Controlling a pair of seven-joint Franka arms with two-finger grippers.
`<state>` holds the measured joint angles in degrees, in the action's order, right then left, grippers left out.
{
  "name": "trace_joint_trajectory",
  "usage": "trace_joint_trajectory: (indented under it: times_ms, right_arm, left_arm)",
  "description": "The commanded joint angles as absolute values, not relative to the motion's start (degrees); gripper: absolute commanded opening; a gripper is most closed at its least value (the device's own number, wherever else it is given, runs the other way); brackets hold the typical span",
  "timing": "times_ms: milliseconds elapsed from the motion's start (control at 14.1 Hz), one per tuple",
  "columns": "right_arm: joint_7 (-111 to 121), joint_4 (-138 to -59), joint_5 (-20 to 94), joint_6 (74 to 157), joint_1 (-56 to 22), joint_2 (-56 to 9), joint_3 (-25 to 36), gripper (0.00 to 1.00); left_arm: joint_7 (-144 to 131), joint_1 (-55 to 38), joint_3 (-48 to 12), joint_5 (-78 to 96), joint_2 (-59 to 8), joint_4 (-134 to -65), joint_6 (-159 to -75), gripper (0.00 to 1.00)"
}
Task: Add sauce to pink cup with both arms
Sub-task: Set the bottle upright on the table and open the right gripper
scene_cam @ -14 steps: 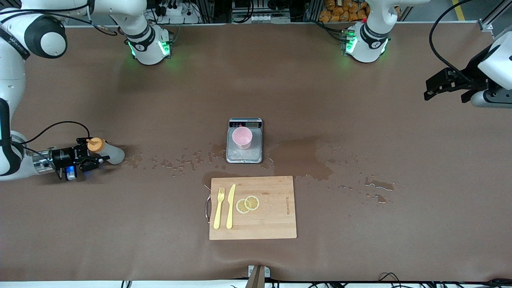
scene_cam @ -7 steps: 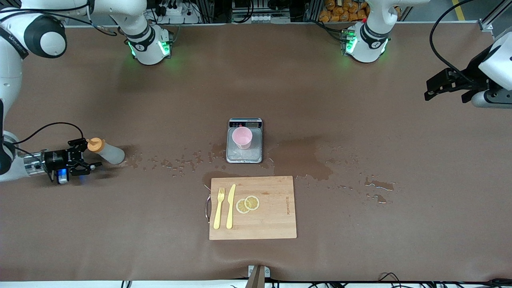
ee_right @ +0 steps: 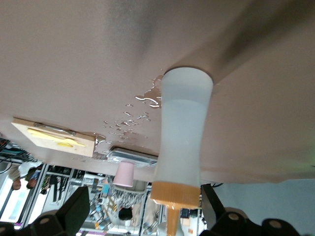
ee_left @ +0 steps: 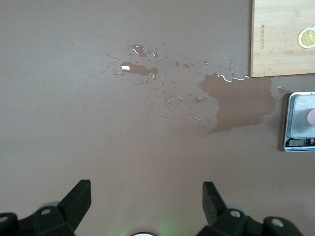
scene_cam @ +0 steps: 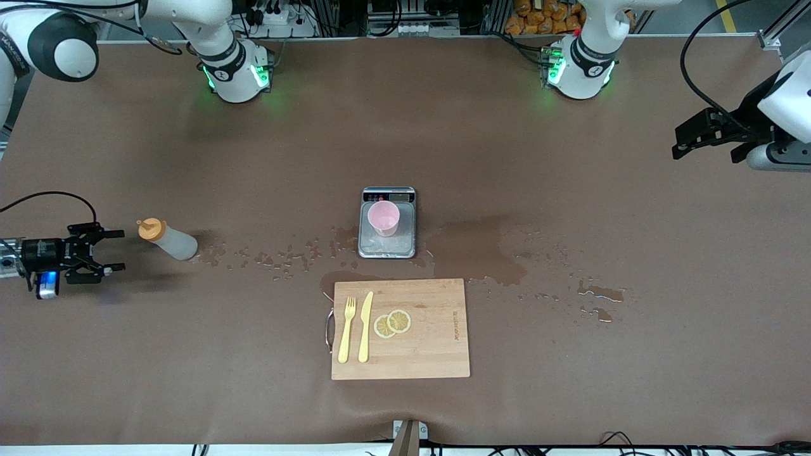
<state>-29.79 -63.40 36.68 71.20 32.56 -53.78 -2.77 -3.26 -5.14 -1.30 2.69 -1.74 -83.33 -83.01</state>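
The sauce bottle [scene_cam: 167, 240], greyish-white with an orange cap, stands free on the table toward the right arm's end. It also shows in the right wrist view [ee_right: 181, 132]. My right gripper [scene_cam: 120, 251] is open and empty, a short way from the bottle, between it and the table's end; in its own view [ee_right: 143, 196] the cap sits between the spread fingers but farther off. The pink cup [scene_cam: 383, 218] stands on the steel scale [scene_cam: 388, 244] at mid-table; it shows small in the right wrist view [ee_right: 124, 174]. My left gripper [scene_cam: 682, 144] waits, open and empty [ee_left: 146, 189], over the left arm's end.
A wooden cutting board [scene_cam: 418, 342] with a yellow fork [scene_cam: 346, 329], a yellow knife [scene_cam: 365, 326] and lemon slices [scene_cam: 393, 323] lies nearer to the front camera than the scale. Wet patches [scene_cam: 481, 250] and droplets [scene_cam: 279, 258] spread beside the scale on both sides.
My right gripper has drawn away from the sauce bottle toward the right arm's end of the table. The bottle stays standing where it was. The left arm has not moved.
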Motion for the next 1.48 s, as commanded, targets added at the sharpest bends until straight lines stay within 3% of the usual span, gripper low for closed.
trace_joint_trajectory:
  times_ms: [0, 354, 848, 1414]
  right_arm:
    - [-29.9, -63.1, 32.2, 70.9, 31.8, -50.5, -3.8, 1.00]
    - [-29.4, -61.5, 24.0, 70.3, 28.9, -45.3, -4.0, 1.00]
    - [-18.2, -62.4, 12.4, 66.6, 18.4, -32.5, -3.9, 1.00]
    - [-17.1, -72.5, 11.4, 67.5, 13.5, -16.4, -4.5, 1.00]
  left_arm:
    - [-3.4, -4.8, -1.4, 2.5, -1.0, -83.9, -82.7, 1.00]
    - [-3.4, -4.8, -1.4, 2.5, -1.1, -83.9, -82.7, 1.00]
    - [-3.4, -4.5, -1.4, 2.5, -1.1, -83.9, -82.8, 1.00]
    - [-3.4, -4.5, -1.4, 2.5, -1.1, -83.9, -83.0, 1.00]
